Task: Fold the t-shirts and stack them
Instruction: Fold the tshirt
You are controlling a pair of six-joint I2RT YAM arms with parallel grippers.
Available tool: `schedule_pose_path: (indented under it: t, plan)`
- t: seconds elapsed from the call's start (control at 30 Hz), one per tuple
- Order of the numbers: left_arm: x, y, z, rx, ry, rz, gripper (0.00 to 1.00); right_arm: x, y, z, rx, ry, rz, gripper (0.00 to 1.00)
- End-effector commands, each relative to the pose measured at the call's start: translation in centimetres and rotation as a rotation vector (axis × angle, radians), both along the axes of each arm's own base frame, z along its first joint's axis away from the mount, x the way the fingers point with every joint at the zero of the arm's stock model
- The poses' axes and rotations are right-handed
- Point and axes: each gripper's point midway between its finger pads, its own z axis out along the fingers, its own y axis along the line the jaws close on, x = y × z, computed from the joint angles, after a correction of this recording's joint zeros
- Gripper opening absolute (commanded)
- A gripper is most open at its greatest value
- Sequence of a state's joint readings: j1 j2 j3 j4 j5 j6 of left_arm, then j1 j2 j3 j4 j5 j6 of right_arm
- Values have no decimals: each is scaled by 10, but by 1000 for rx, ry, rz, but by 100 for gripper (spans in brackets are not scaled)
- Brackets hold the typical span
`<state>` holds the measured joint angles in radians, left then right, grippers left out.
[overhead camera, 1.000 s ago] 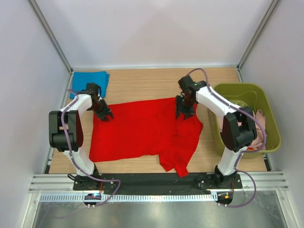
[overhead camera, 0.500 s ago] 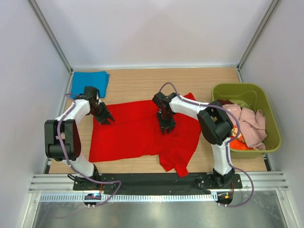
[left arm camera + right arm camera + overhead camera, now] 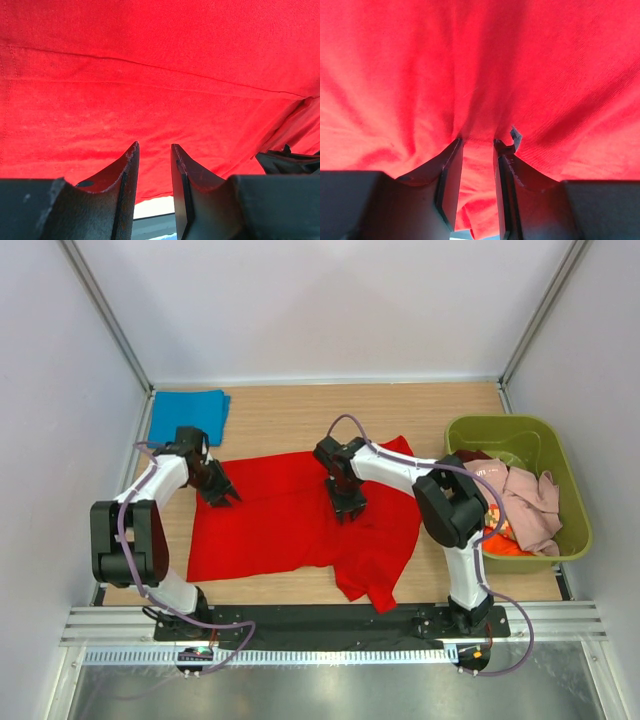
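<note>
A bright red t-shirt (image 3: 290, 520) lies spread out on the wooden table, with one part hanging toward the near edge. My left gripper (image 3: 222, 495) is at its upper left edge. In the left wrist view the fingers (image 3: 153, 145) stand narrowly apart with the red cloth (image 3: 150, 75) and its edge between them. My right gripper (image 3: 347, 508) is over the middle of the shirt. Its fingers (image 3: 478, 140) are part open around a bunched fold of red cloth (image 3: 470, 60). A folded blue t-shirt (image 3: 188, 415) lies at the far left corner.
An olive-green bin (image 3: 555, 455) stands at the right and holds crumpled pale pink (image 3: 525, 502) and orange (image 3: 505, 543) t-shirts. A red flap (image 3: 398, 448) sticks up near the right arm. Bare wood shows along the far side.
My right gripper has moved left from the shirt's upper right corner to its middle, and the cloth there has shifted with it. The left gripper has barely moved.
</note>
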<state>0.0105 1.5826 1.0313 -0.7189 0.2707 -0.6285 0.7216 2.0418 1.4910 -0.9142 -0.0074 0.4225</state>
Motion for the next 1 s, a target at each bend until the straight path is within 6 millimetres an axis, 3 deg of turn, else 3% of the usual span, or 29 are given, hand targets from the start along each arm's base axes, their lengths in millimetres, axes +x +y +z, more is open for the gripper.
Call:
schedule_pose_path:
  t: [0.0, 0.13, 0.47, 0.63, 0.83, 0.97]
  plan:
    - [0, -3, 11, -12, -31, -5, 33, 7, 9, 38, 19, -97, 14, 38]
    - [-2, -3, 10, -14, -29, -4, 33, 3, 14, 40, 32, -102, 20, 38]
    - [-6, -2, 11, -9, -31, -4, 33, -4, 12, 7, 8, -55, 14, 28]
    - [-9, -2, 11, -8, -28, -5, 33, -2, 10, 5, -3, -58, 30, 25]
    - [-11, -2, 9, -8, -23, -3, 33, -12, 23, 10, 72, -25, 37, 28]
    - [-11, -2, 10, -10, -25, -1, 33, -19, 21, 6, 66, -3, 36, 28]
